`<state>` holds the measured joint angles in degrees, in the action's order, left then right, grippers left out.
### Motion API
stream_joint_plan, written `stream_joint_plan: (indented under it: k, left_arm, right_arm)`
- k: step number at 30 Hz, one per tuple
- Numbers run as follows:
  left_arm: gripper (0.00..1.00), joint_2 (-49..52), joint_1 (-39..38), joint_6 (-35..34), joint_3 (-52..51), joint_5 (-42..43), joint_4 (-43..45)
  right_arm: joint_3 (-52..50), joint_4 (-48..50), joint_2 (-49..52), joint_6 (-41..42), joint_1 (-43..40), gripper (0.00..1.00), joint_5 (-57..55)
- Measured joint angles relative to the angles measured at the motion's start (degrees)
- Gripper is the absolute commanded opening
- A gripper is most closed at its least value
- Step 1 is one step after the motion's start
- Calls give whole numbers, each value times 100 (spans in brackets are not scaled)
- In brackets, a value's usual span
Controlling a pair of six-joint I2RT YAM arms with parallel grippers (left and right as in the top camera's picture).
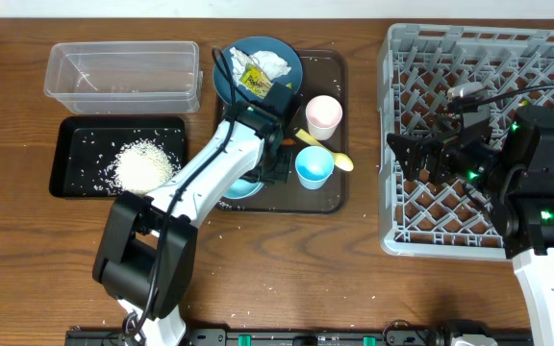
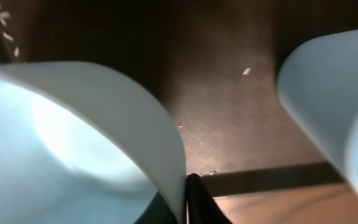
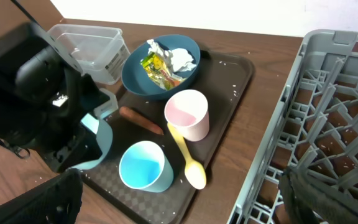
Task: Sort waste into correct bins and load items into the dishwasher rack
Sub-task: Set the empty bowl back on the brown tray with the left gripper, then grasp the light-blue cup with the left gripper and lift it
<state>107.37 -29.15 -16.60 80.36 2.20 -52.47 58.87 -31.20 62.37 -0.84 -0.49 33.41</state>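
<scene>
Your left pincer [image 1: 269, 171] is clamping the rim of the pale blue bowl [image 1: 239, 188]. You're risking it slipping, or clipping the light blue cup [image 1: 314, 166] just right.

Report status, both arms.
Left gripper shut on pale blue bowl rim. Right gripper open, empty, over rack. Light blue cup close beside bowl.

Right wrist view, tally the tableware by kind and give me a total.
Cups: 2 (pink cup, light blue cup)
Bowls and dishes: 2 (dark blue dish, pale blue bowl)
Spoons: 1 (yellow spoon)
Total: 5
</scene>
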Motion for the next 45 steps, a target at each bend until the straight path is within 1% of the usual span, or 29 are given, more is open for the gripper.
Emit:
stream_joint_plan:
  k: [6, 8, 10, 11, 12, 14, 15, 17, 20, 25, 31, 35, 39, 40, 43, 45]
  left_arm:
    - [14, 13, 0, -142, -212, -70, 210]
    - [17, 13, 0, -155, -212, -70, 245]
    - [17, 13, 0, -164, -212, -59, 251]
    - [22, 13, 0, -164, -212, -35, 254]
    - [24, 13, 0, -155, -210, 4, 251]
    - [33, 15, 0, -155, -175, 72, 214]
    - [43, 15, 0, -149, -133, 94, 170]
    - [59, 15, 0, -138, 28, 170, 114]
    - [70, 13, 0, -188, 334, 356, 173]
    - [77, 11, 0, -127, 511, 643, 321]
    - [77, 11, -13, -114, 511, 817, 481]
    - [71, 15, -107, -111, 511, 839, 546]
    - [60, 107, -232, -94, 514, 841, 651]
    - [56, 173, -245, -87, 514, 844, 656]
    - [38, 367, -247, -98, 514, 844, 688]
    - [24, 479, -240, -87, 514, 841, 699]
  right_arm:
    - [0, -31, 0, 0, 0, 99, 0]
    - [0, -33, 0, -2, 0, 99, -2]
    - [0, -31, 0, -2, 0, 99, 0]
    - [0, -31, 0, 0, 0, 99, -2]
    - [0, -31, 0, 0, 0, 99, 0]
    - [0, -24, 0, -2, 0, 99, 0]
    - [0, -15, 0, 0, 0, 99, 0]
    - [0, 11, 0, 0, 0, 99, 0]
    - [0, 22, 0, 0, 0, 99, 0]
    - [0, 24, 0, 0, 0, 99, -2]
    - [0, 24, 0, 0, 0, 99, -42]
    - [0, 22, 0, 0, 0, 99, -46]
    - [0, 0, 0, 0, 0, 99, -46]
    - [0, -22, 0, 0, 0, 99, -46]
    - [0, -59, 0, 0, 0, 99, -50]
    - [0, -79, 0, 0, 0, 99, -87]
